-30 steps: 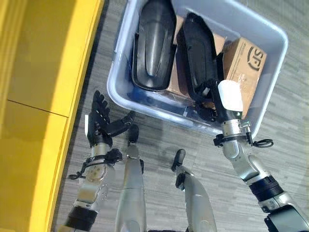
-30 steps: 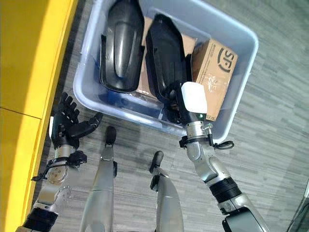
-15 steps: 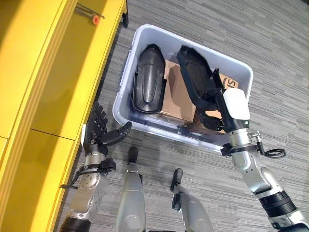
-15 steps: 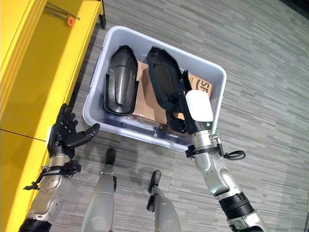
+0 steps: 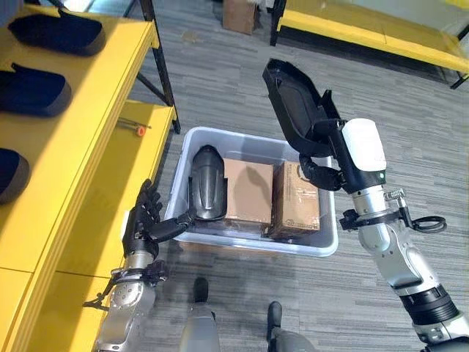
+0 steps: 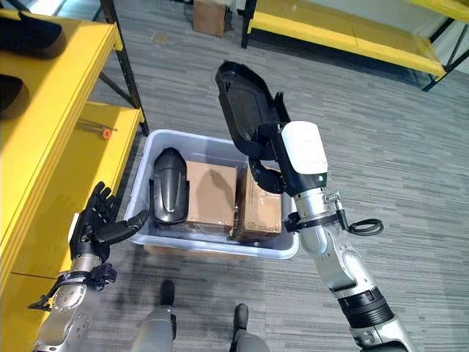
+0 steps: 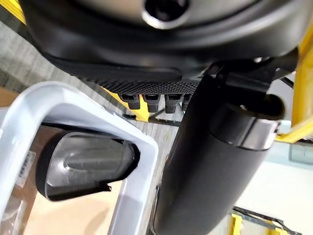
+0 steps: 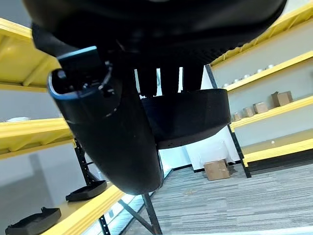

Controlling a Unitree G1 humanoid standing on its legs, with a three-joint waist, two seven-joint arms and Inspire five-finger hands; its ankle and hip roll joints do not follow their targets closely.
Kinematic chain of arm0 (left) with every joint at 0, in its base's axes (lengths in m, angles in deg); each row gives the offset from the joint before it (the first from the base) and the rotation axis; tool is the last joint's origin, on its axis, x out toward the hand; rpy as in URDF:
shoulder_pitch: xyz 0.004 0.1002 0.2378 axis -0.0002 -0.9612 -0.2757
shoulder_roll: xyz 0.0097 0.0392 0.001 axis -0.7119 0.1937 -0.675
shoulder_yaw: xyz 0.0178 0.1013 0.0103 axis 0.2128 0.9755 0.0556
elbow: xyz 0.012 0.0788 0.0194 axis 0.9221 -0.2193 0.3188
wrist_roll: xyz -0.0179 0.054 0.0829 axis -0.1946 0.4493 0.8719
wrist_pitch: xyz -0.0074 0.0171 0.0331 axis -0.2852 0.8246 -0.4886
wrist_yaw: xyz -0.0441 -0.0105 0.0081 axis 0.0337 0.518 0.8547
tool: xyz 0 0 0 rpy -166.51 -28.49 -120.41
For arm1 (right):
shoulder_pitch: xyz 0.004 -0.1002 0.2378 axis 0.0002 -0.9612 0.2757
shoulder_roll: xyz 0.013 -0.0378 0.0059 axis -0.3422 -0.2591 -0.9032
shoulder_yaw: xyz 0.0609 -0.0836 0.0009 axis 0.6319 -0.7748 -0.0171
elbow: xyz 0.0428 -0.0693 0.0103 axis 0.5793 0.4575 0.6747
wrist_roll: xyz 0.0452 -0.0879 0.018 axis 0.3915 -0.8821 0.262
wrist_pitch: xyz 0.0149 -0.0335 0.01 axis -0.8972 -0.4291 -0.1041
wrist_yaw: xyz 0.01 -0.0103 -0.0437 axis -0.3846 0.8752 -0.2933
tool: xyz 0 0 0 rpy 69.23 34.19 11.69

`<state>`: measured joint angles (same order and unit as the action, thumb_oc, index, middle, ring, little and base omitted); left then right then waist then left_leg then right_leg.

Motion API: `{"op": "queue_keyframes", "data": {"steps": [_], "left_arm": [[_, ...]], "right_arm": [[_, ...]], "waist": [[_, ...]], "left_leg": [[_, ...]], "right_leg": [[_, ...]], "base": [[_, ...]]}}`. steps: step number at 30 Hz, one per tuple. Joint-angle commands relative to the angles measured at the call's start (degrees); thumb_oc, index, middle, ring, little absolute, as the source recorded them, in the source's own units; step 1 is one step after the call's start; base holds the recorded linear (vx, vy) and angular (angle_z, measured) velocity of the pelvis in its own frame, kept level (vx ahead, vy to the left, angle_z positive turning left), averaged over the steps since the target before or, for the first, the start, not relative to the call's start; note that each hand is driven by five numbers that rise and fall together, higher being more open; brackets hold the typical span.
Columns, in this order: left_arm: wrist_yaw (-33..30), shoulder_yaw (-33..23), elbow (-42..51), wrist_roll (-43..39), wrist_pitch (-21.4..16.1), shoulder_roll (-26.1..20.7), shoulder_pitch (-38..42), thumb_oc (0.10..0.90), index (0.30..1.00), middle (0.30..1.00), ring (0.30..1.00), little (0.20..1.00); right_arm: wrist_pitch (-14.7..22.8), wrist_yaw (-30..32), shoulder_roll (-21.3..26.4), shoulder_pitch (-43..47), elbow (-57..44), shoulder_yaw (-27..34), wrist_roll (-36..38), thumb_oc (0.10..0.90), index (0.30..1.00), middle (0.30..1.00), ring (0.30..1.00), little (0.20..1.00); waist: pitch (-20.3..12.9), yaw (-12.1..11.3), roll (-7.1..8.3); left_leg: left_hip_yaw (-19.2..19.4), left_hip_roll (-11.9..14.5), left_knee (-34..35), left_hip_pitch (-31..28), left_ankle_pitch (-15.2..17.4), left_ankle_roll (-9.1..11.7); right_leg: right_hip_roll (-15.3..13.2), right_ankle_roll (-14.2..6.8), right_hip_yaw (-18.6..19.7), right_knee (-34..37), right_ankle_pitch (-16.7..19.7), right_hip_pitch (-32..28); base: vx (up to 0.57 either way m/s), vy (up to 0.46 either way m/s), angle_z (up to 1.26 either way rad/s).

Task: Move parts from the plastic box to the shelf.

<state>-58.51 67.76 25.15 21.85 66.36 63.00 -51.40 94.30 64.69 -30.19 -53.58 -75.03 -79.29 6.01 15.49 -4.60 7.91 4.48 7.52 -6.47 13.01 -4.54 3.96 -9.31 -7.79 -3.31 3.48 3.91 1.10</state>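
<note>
Right hand (image 5: 322, 158): fingers curled round black part (image 5: 293, 103), raised clear above plastic box (image 5: 326, 242). Left hand (image 5: 146, 224): fingers spread, empty, beside box's rim. Box: second part (image 5: 207, 183), two cartons (image 5: 248, 191). Yellow shelf (image 5: 80, 147) adjacent.

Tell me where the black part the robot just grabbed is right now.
The black part is up in the right hand, raised over the far right side of the plastic box, above the two cardboard boxes inside.

The plastic box (image 5: 183, 192) sits on the floor right of the shelf (image 5: 80, 139); inside, a part (image 5: 207, 183) lies left of two cartons (image 5: 271, 192).
</note>
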Motion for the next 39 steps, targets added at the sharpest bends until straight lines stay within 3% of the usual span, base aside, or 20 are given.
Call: {"op": "queue_keyframes", "data": {"steps": [1,8,15,16,19,22,23,24,25,27,30,31,33,34,36,37,39], "left_arm": [[2.24,0.74,1.68,-0.42,-3.76,0.02,-0.7,0.9,1.0,1.0,1.0,1.0],[2.98,0.03,1.35,-0.32,-3.24,0.81,-2.11,0.9,1.0,1.0,1.0,1.0],[3.08,-1.78,1.07,-0.54,-2.75,1.86,-4.51,0.9,1.0,1.0,1.0,1.0],[2.75,-1.84,0.61,-0.54,-2.88,2.03,-4.56,0.9,1.0,1.0,1.0,1.0],[2.66,-1.78,0.49,-0.65,-2.89,2.24,-4.58,0.9,1.0,1.0,1.0,1.0],[2.82,-1.3,0.83,-1.55,-2.78,2.93,-5.02,0.9,1.0,1.0,1.0,1.0],[3.04,-1.04,0.57,-2.43,-2.54,3.37,-5.18,0.9,1.0,1.0,1.0,1.0],[3.95,0.01,-0.32,-5.15,-2.17,3.96,-4.84,0.9,1.0,1.0,1.0,1.0],[4.0,0.03,-0.38,-5.21,-2.18,3.94,-4.73,0.9,1.0,1.0,1.0,1.0],[5.66,0.83,-0.47,-5.11,-2.0,3.39,-4.49,0.9,1.0,1.0,1.0,1.0],[6.04,2.17,-0.3,-4.88,-2.04,3.73,-3.61,0.9,1.0,1.0,1.0,1.0],[6.17,3.17,-0.18,-4.43,-1.79,4.12,-2.73,0.9,1.0,1.0,1.0,1.0],[6.27,3.54,0.17,-4.56,-1.81,5.07,-2.2,0.9,1.0,1.0,1.0,1.0],[6.34,3.7,0.74,-4.68,-1.88,5.83,-1.95,0.9,1.0,1.0,1.0,1.0],[6.82,4.14,1.0,-4.61,-1.52,6.35,-2.15,0.9,1.0,1.0,1.0,1.0],[6.95,4.06,0.9,-4.49,-1.63,6.75,-2.7,0.9,1.0,1.0,1.0,1.0],[6.78,3.28,1.22,-4.32,-1.68,7.05,-3.44,0.9,1.0,1.0,1.0,1.0]], "right_arm": [[3.27,2.89,1.88,1.68,-3.93,5.78,3.03,0.4,0.3,0.3,0.3,0.3],[3.41,1.85,2.29,-2.02,-3.89,7.5,3.83,0.4,0.3,0.3,0.3,0.3],[4.39,1.41,2.58,-3.01,-3.37,6.89,5.3,0.4,0.3,0.3,0.3,0.3],[4.71,1.48,3.06,-2.33,-3.01,6.16,5.75,0.4,0.3,0.3,0.3,0.3],[5.04,1.49,3.18,-0.77,-2.52,4.9,6.37,0.4,0.3,0.3,0.3,0.3],[5.48,1.43,3.57,1.76,-2.45,3.15,7.85,0.4,0.3,0.3,0.3,0.3],[5.39,1.5,3.87,2.08,-2.11,2.92,7.87,0.4,0.3,0.3,0.3,0.3],[5.05,2.08,4.46,2.62,-2.18,3.16,7.59,0.4,0.3,0.3,0.3,0.3],[5.09,2.13,4.49,2.69,-2.09,3.18,7.59,0.4,0.3,0.3,0.3,0.3],[4.81,3.23,5.32,1.02,-2.55,5.16,6.45,0.4,0.3,0.3,0.3,0.3],[4.94,3.96,5.25,-1.16,-3.61,6.81,6.46,0.4,0.3,0.3,0.3,0.3],[5.04,4.41,4.94,-2.87,-3.59,7.82,6.58,0.4,0.3,0.3,0.3,0.3],[5.09,4.79,4.6,-4.72,-3.87,9.19,6.85,0.4,0.3,0.3,0.3,0.3],[4.7,4.99,4.04,-6.71,-4.2,10.68,7.33,0.4,0.3,0.3,0.3,0.3],[4.18,4.95,3.96,-8.24,-4.68,12.27,7.38,0.4,0.3,0.3,0.3,0.3],[3.78,4.67,3.79,-9.34,-4.82,12.99,6.77,0.4,0.3,0.3,0.3,0.3],[3.69,4.39,3.13,-10.25,-5.08,13.49,6.5,0.4,0.3,0.3,0.3,0.3]], "waist": [[-9.3,0.69,-1.33],[-11.07,1.78,-2.64],[-10.2,2.01,-4.29],[-8.53,1.85,-4.69],[-6.92,1.54,-5.06],[-4.38,0.33,-5.74],[-3.77,0.26,-6.02],[-1.92,-0.32,-6.07],[-1.98,-0.08,-6.06],[-1.8,0.31,-5.64],[-2.73,1.74,-5.72],[-3.75,2.96,-6.15],[-4.61,4.34,-6.91],[-6.44,5.57,-8.56],[-7.59,6.56,-10.0],[-8.38,6.32,-10.7],[-8.9,5.87,-10.68]], "left_leg": [[-2.85,4.8,6.29,-2.31,-0.57,0.58],[-2.15,5.85,5.75,-4.77,-0.05,1.05],[-2.87,9.79,3.22,-5.31,-1.32,2.04],[-3.81,11.4,2.66,-4.97,-2.83,2.31],[-4.81,12.84,2.75,-4.65,-4.61,2.45],[-6.36,14.56,4.81,-2.98,-10.1,3.02],[-6.79,14.29,5.71,-2.12,-11.69,3.1],[-4.12,12.6,5.54,0.33,-13.51,2.52],[-4.39,12.41,5.41,0.66,-13.53,2.43],[1.34,10.76,3.35,1.17,-10.87,2.6],[3.27,9.93,-0.85,-1.29,-5.74,2.33],[4.94,10.07,-2.5,-4.2,-3.14,2.5],[5.08,10.73,-4.88,-7.53,-2.26,2.9],[4.35,9.98,-2.5,-13.16,0.05,3.92],[7.49,9.3,4.12,-14.41,1.17,3.76],[7.45,7.65,6.84,-14.52,2.36,3.45],[7.48,6.67,7.78,-15.22,3.4,2.95]], "right_leg": [[-2.07,-3.12,-0.29,-2.68,-3.99,-2.68],[-1.51,-2.42,0.37,-3.42,-6.2,-5.0],[3.33,1.01,1.32,-10.06,-12.49,-4.15],[5.95,2.84,1.29,-14.72,-14.89,-2.34],[8.08,4.25,0.73,-18.85,-16.71,0.16],[10.49,5.87,-0.72,-20.32,-16.97,2.63],[10.58,6.09,-1.67,-20.05,-16.66,3.07],[9.3,6.26,-4.56,-19.03,-15.72,2.98],[9.16,6.19,-4.81,-18.89,-15.67,3.01],[6.39,5.38,-8.73,-15.31,-13.68,2.8],[4.36,5.62,-12.05,-11.99,-11.54,2.96],[3.27,5.58,-15.35,-10.6,-10.82,3.03],[2.21,5.57,-17.91,-9.96,-9.65,3.13],[1.07,4.5,-19.77,-9.96,-9.68,3.47],[-0.02,3.56,-22.01,-10.3,-9.01,3.35],[-0.87,2.86,-22.16,-9.58,-7.92,2.79],[-1.73,2.26,-21.86,-9.14,-6.93,2.22]], "base": [[0.02,0.002,-0.13],[-0.01,-0.028,-0.11],[-0.06,-0.126,-0.05],[-0.12,-0.209,-0.04],[-0.13,-0.206,0.01],[-0.17,-0.269,-0.02],[-0.25,-0.258,0.08],[-0.18,-0.169,0.23],[-0.18,-0.172,1.01],[-0.16,-0.15,1.45],[-0.14,-0.08,1.27],[-0.11,0.015,2.2],[-0.01,0.121,2.12],[0.06,0.224,1.31],[0.1,0.283,1.16],[0.1,0.224,1.44],[0.1,0.235,0.87]]}}
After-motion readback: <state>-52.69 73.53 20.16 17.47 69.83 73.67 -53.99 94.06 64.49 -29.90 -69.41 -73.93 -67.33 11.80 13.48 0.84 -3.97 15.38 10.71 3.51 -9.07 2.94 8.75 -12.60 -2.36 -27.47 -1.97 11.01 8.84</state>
